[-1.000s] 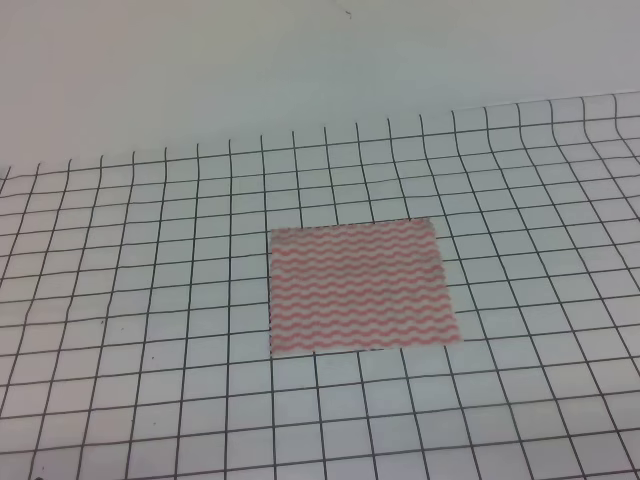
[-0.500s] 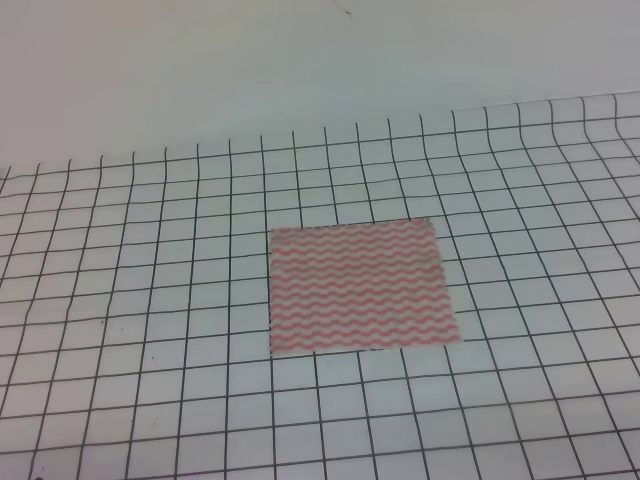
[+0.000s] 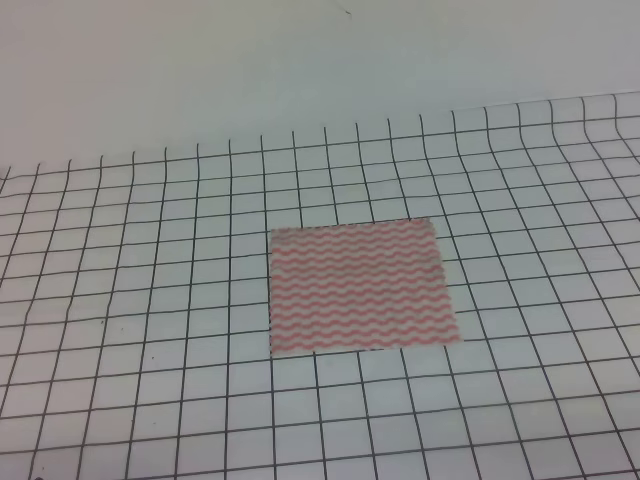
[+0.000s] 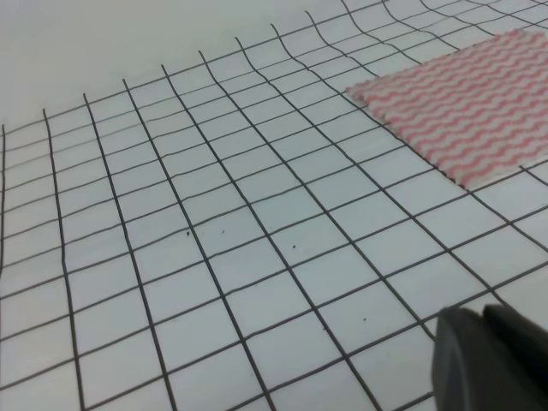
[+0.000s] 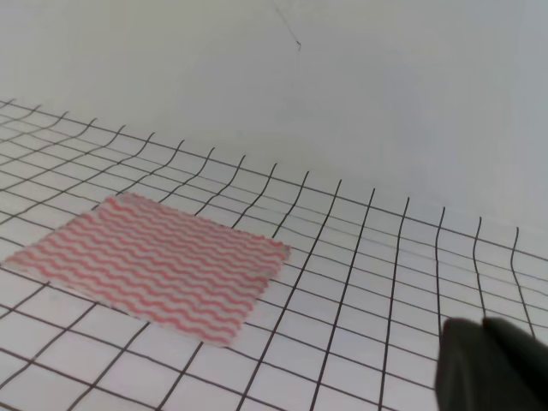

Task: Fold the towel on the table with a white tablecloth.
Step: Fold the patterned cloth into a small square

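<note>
We see the towel point(image 3: 360, 287) flat at centre frame, unfolded on the white tablecloth point(image 3: 150, 300); neither gripper's state shows, so we next reach for 1 edge

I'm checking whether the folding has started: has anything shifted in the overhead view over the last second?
Nothing has visibly changed. The towel lies flat and unfolded in the same spot on the white tablecloth, and neither arm has come into the overhead view.
</note>
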Action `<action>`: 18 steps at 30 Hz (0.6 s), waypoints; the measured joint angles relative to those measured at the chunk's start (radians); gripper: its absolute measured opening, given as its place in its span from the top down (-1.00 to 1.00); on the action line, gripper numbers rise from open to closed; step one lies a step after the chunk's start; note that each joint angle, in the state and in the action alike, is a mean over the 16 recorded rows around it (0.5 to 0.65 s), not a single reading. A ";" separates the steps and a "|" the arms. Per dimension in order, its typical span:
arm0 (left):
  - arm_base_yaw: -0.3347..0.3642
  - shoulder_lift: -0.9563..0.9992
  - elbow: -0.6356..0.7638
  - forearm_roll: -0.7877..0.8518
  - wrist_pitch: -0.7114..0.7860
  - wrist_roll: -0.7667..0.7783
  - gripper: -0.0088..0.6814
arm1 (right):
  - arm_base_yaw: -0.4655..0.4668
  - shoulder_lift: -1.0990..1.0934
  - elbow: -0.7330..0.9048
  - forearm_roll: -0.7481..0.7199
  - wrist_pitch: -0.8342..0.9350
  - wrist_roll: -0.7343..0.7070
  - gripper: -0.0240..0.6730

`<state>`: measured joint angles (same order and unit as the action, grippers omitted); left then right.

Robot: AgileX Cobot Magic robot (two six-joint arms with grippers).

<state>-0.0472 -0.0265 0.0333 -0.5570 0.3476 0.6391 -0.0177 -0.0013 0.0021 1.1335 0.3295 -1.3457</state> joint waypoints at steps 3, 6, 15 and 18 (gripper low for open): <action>0.000 0.000 0.000 0.000 0.000 0.000 0.97 | 0.000 0.001 -0.002 0.000 0.000 0.000 0.94; 0.000 0.000 0.000 0.000 0.000 0.000 0.97 | 0.000 0.001 -0.002 0.000 0.000 0.000 0.94; 0.000 0.000 0.000 0.000 0.000 0.000 0.97 | 0.000 0.001 -0.002 0.001 0.000 0.000 0.93; 0.000 0.000 0.000 0.000 0.000 0.000 0.97 | 0.000 0.001 -0.002 0.002 0.000 0.000 0.93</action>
<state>-0.0472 -0.0265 0.0333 -0.5570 0.3476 0.6391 -0.0177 0.0000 0.0000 1.1359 0.3294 -1.3458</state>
